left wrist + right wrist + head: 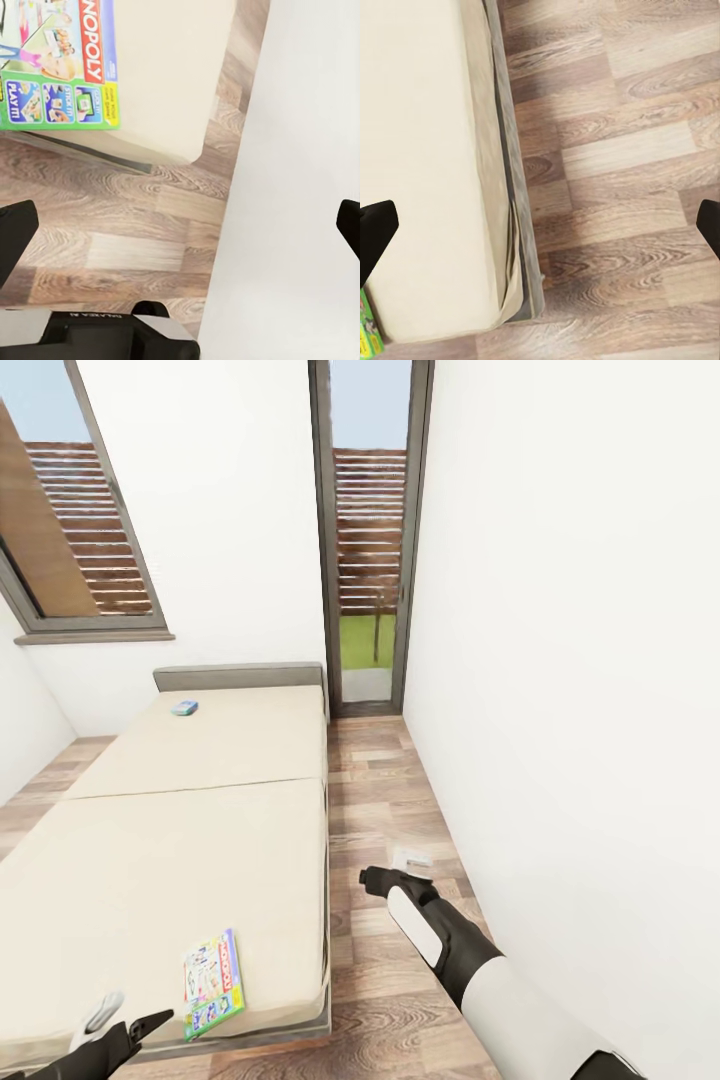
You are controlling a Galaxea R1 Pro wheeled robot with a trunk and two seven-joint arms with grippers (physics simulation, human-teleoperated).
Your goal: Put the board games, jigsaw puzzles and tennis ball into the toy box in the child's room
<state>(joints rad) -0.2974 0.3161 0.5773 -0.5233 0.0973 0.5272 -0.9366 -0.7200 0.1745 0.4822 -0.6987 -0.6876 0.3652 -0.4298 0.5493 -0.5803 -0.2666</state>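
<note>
- Two arms reach ahead of us: our left gripper (130, 1028) hangs low by the bed's near corner, fingers spread wide, holding nothing.
- Our right gripper (372, 880) stretches out over the wood floor (380, 800) beside the bed (150, 840), also wide open and empty.
- Nearest us, the white-and-green board game (213, 982) lies flat at the mattress's near edge.
- Farther off, the small blue game (184, 708) rests near the grey headboard (238, 677).

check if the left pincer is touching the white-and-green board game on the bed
Apart. In the head view, the left pincer is open, with bare mattress between its tips and the white-and-green board game.
</note>
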